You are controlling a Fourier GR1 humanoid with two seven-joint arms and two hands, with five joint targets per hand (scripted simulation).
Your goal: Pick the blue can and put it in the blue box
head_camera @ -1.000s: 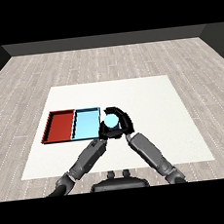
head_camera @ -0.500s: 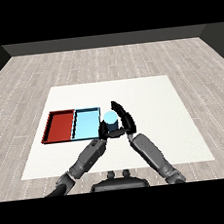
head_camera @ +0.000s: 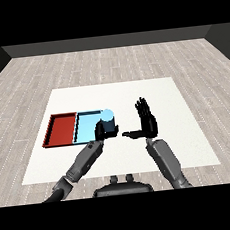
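Left hand [head_camera: 100, 132] curled round blue can [head_camera: 106, 122] at blue tray [head_camera: 88, 126] right edge; release pending. Right hand [head_camera: 147, 121] open, apart.

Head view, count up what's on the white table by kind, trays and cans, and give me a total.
Trays: 2, the red tray and the light blue tray
Cans: 1, the blue can, held by the left hand at the blue tray's right end
Total: 3
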